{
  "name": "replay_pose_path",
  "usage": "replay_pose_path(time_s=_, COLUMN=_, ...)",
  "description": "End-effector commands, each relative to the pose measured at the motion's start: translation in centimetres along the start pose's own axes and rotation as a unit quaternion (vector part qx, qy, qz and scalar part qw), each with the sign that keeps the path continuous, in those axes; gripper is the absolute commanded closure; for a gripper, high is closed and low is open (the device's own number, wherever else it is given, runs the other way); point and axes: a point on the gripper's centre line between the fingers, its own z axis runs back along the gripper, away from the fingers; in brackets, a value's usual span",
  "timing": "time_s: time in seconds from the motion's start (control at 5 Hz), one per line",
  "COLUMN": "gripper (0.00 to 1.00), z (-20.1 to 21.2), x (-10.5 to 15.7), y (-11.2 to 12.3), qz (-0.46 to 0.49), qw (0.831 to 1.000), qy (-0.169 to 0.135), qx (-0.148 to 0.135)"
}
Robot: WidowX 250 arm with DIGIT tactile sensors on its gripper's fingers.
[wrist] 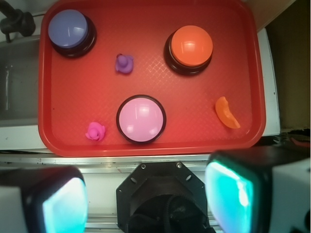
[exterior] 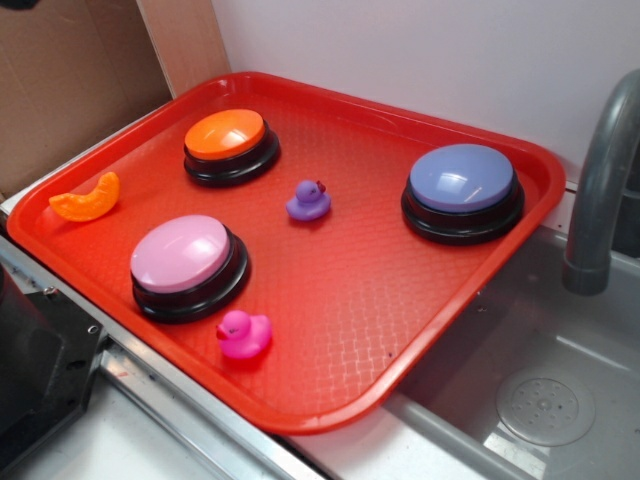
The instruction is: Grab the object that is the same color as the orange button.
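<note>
The orange crescent toy (exterior: pixel 86 197) lies at the left edge of the red tray (exterior: pixel 340 300); in the wrist view it (wrist: pixel 227 112) is at the tray's right side. The orange button (exterior: pixel 229 144) stands at the tray's back left and shows in the wrist view (wrist: pixel 189 48) too. My gripper (wrist: pixel 148 196) is open and empty, high above and off the tray's near edge, over the robot's black base (wrist: pixel 163 199). Its teal pads (wrist: pixel 228 194) frame the bottom of the wrist view. The gripper is out of the exterior view.
A pink-topped button (exterior: pixel 188 265), a blue-purple button (exterior: pixel 462 190), a purple duck (exterior: pixel 309 201) and a pink duck (exterior: pixel 244 333) sit on the tray. A grey faucet (exterior: pixel 600 190) and a sink basin (exterior: pixel 540 400) lie to the right. A cardboard wall (exterior: pixel 70 80) stands at the back left.
</note>
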Motion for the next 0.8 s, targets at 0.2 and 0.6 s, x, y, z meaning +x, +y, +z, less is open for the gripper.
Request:
replay_pose_path(time_s=0.2, gripper=0.00, z=1.1, x=1.6, y=1.8, qz=-0.011, qw=1.000, qy=-0.006, qx=0.019)
replay_pose_path(time_s=0.6, gripper=0.00, z=-1.1, x=4.4, y=6.5, qz=-0.035, qw=0.998, qy=0.024, qx=0.051)
